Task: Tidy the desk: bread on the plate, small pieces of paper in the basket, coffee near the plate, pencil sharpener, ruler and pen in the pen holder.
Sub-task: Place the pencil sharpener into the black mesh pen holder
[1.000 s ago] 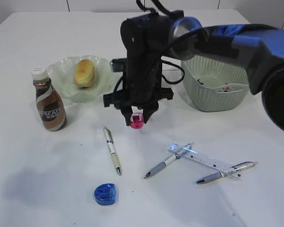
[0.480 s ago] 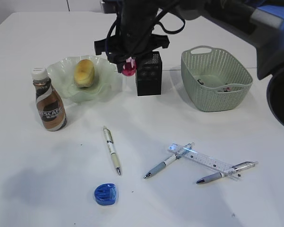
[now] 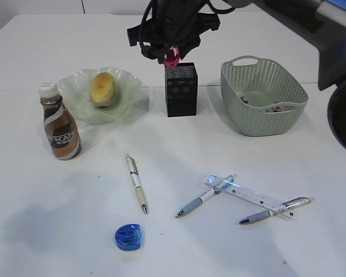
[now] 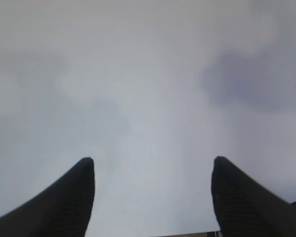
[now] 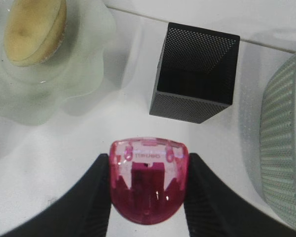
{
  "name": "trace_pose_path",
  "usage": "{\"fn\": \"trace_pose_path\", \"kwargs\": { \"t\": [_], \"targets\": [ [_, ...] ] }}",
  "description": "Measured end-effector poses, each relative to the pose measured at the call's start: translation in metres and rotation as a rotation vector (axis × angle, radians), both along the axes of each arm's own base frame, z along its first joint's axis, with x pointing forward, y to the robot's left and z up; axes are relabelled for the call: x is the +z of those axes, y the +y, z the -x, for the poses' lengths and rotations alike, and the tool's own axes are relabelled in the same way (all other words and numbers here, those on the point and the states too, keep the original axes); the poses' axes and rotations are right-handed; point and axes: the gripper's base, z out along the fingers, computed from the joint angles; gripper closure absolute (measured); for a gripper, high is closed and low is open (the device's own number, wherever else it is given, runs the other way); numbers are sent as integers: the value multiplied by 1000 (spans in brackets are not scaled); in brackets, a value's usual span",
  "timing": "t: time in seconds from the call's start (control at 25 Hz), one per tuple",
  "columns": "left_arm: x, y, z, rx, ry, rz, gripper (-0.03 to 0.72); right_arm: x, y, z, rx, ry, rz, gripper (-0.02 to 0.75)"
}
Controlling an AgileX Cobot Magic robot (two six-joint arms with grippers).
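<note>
My right gripper is shut on a pink pencil sharpener and hangs just above the black mesh pen holder. The bread lies on the ruffled green plate. The coffee bottle stands left of the plate. A blue pencil sharpener, a clear ruler and three pens lie on the desk. The basket holds small scraps. My left gripper is open over bare white desk.
The right arm reaches in from the upper right above the basket. The ruler rests across two of the pens at the front right.
My right gripper has carried the pink pencil sharpener up from the desk's middle and back, and it now hangs over the pen holder.
</note>
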Motion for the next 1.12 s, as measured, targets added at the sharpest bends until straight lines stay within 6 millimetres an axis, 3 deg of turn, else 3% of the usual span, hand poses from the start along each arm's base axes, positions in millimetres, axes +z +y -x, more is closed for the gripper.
{"fn": "trace_pose_path", "kwargs": {
  "t": [0.64, 0.92, 1.12],
  "targets": [
    [1, 3, -1, -2, -9, -44, 195, 17, -18, -30, 36, -288, 38, 405],
    [1, 4, -1, -2, -10, -49, 207, -2, -34, -45, 4, -267, 55, 405],
    [1, 4, -1, -2, -10, -49, 208, -18, -30, -51, 16, -262, 58, 405]
  ]
}}
